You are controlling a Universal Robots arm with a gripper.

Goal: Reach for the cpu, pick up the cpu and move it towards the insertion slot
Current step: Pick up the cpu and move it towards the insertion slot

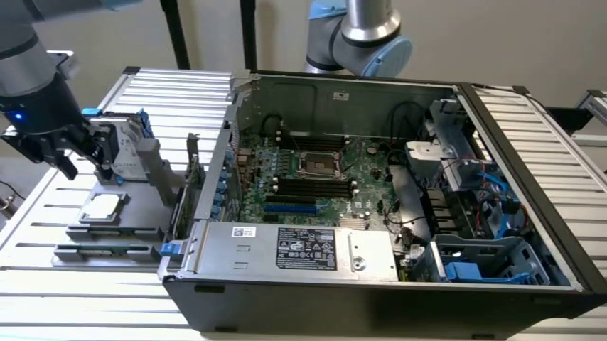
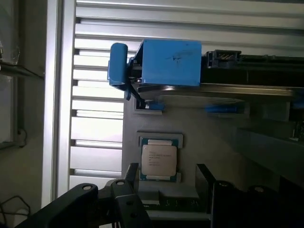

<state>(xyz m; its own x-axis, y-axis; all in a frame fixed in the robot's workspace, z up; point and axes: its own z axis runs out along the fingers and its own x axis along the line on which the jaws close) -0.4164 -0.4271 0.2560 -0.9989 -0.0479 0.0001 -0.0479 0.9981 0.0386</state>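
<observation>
The gripper [image 1: 85, 172] hangs with its fingers [image 1: 67, 168] spread apart. Just below the fingertips the cpu [image 1: 102, 207] lies flat on a grey holder [image 1: 142, 207], untouched. An upright hard drive [image 1: 128, 145] stands close behind the fingers. The insertion slot [image 1: 316, 165] sits well apart from them, inside the open computer case [image 1: 342, 96].

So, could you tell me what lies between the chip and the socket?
In the exterior view, the case wall and some circuit board lie between chip and socket.
</observation>
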